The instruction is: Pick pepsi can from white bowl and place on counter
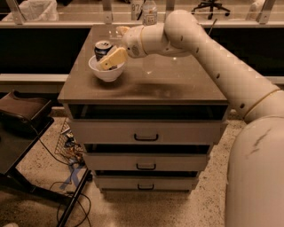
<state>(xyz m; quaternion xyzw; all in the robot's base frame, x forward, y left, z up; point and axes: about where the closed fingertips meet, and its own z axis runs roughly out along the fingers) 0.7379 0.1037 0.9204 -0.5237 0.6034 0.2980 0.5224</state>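
The pepsi can (101, 48), blue with a silver top, stands upright in the white bowl (106, 72) on the left side of the tan-brown counter (168, 80). My gripper (111, 59) reaches in from the right on a long white arm. Its yellowish finger (113, 58) lies over the bowl, right beside the can's right side, partly covering it.
A clear plastic bottle (150, 12) with a white label stands at the counter's far edge. The cabinet has three drawers with black handles (146, 138). A dark stool (22, 108) and cables (71, 155) lie on the floor at left.
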